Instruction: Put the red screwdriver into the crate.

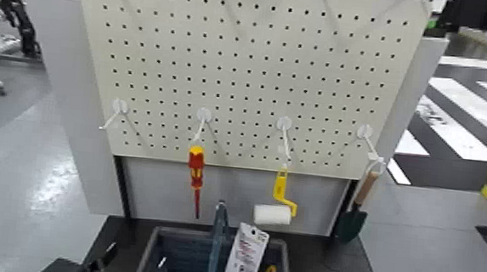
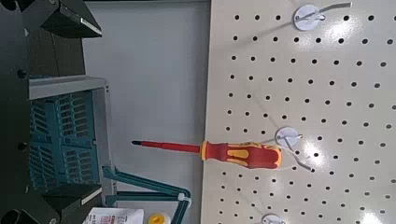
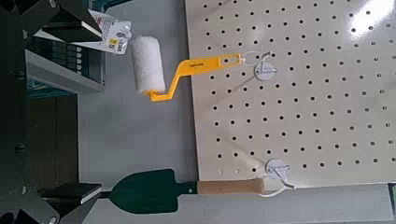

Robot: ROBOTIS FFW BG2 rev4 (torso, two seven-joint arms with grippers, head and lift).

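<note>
The red screwdriver point(image 1: 196, 176) hangs shaft down from a white hook on the pegboard, second hook from the left. In the left wrist view it point(image 2: 219, 150) shows whole, with a red and yellow handle at the hook. The crate point(image 1: 150, 253) stands below the board, holding several tools. It also shows in the left wrist view point(image 2: 65, 89). My left gripper point(image 2: 86, 112) is open and empty, well short of the screwdriver and near the crate. My right gripper point(image 3: 79, 110) is open and empty, facing the roller side of the board.
A yellow-handled white paint roller point(image 1: 277, 207) and a green trowel point(image 1: 354, 215) hang on hooks to the right. The leftmost hook point(image 1: 117, 110) is bare. A tagged package point(image 1: 246, 253) and the crate's own blue-green handle point(image 1: 219, 229) stick up at the crate.
</note>
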